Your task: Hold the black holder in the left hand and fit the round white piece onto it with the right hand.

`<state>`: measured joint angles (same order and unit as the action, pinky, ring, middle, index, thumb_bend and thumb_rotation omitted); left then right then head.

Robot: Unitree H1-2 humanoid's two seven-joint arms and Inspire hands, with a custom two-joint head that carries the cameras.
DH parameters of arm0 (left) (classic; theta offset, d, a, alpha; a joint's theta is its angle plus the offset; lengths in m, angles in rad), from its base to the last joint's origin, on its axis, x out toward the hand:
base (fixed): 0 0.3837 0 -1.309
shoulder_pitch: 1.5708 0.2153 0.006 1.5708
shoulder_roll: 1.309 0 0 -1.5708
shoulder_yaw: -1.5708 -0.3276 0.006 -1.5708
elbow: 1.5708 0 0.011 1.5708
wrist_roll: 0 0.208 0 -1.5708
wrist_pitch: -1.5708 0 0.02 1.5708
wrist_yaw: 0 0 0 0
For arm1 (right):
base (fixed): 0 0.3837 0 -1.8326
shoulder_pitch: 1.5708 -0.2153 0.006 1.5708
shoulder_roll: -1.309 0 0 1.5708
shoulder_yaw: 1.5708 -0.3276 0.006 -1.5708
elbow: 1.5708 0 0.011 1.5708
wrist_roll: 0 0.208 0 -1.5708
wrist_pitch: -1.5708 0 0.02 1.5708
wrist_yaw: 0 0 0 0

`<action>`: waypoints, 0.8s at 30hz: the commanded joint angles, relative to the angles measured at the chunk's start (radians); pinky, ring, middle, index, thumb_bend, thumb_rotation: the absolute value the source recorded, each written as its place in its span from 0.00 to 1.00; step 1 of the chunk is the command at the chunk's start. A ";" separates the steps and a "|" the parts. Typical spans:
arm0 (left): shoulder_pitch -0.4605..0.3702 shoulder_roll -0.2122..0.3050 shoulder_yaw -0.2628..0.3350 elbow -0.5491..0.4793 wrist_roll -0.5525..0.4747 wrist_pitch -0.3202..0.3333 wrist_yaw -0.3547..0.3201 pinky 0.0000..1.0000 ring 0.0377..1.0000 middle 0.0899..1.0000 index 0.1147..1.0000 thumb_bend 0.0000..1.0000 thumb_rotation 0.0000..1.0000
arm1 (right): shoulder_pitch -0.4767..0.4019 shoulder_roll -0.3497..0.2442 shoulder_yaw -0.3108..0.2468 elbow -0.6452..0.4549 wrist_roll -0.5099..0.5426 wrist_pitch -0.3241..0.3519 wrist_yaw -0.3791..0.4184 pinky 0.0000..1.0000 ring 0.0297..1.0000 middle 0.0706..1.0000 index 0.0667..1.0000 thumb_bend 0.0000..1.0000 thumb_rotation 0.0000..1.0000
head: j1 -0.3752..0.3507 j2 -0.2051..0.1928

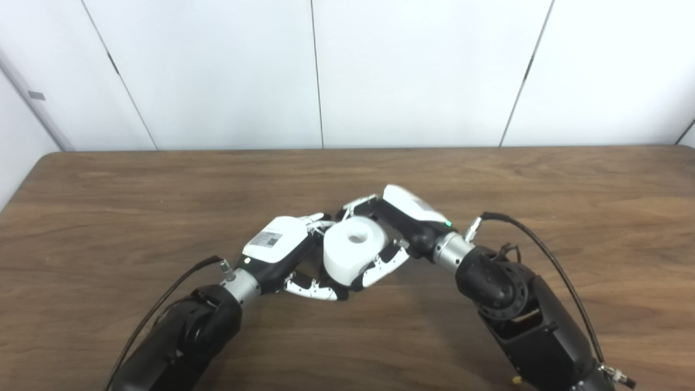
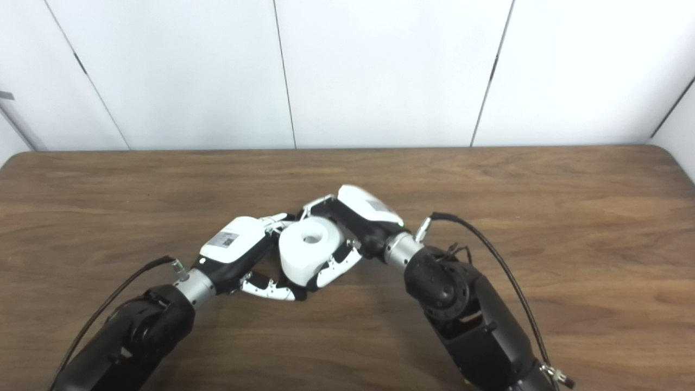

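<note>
The round white piece (image 1: 352, 251), a thick roll with a hole in its top, stands upright above the middle of the table. My right hand (image 1: 408, 217) reaches in from the right; its fingers (image 1: 386, 265) are curled around the piece's near and far sides. My left hand (image 1: 276, 245) presses in from the left, its fingers (image 1: 312, 288) part open beside the piece's lower side. The black holder is almost fully hidden beneath the white piece and between the fingers. In the right eye view the same white piece (image 2: 308, 248) sits between the left hand (image 2: 233, 245) and the right hand (image 2: 362, 214).
The brown wooden table (image 1: 163, 184) runs wide to both sides and ends at a white panelled wall (image 1: 326, 70) behind. A black cable (image 1: 543, 255) loops off the right forearm, and another cable (image 1: 163, 304) runs along the left forearm.
</note>
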<state>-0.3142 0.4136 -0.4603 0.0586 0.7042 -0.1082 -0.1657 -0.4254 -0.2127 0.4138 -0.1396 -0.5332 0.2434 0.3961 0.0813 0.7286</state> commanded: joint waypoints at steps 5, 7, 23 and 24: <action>0.031 -0.002 -0.030 0.003 0.033 0.015 -0.054 0.88 0.93 0.85 0.42 0.52 0.06 | -0.023 -0.008 -0.002 0.004 -0.009 -0.010 0.003 0.70 0.79 0.77 0.45 0.52 0.13 | 0.002 0.007; 0.032 -0.001 -0.030 0.007 0.031 0.009 -0.050 0.88 0.93 0.85 0.42 0.52 0.06 | -0.022 -0.009 -0.002 0.005 -0.008 -0.008 0.005 0.71 0.79 0.77 0.45 0.52 0.13 | 0.001 0.007; 0.028 0.004 -0.029 0.010 0.034 0.015 -0.058 0.89 0.94 0.85 0.42 0.52 0.06 | -0.010 -0.028 -0.006 -0.015 -0.015 -0.039 -0.006 0.67 0.82 0.89 1.00 0.89 0.26 | -0.002 0.009; 0.028 0.004 -0.030 0.010 0.034 0.016 -0.059 0.89 0.94 0.86 0.42 0.52 0.06 | -0.010 -0.028 -0.007 -0.017 -0.016 -0.037 -0.006 0.67 0.82 0.89 1.00 0.88 0.26 | -0.002 0.009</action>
<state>-0.3078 0.4125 -0.4601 0.0479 0.7066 -0.1003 -0.1642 -0.4078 -0.2394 0.4162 -0.1295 -0.5500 0.2293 0.3958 0.0782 0.7378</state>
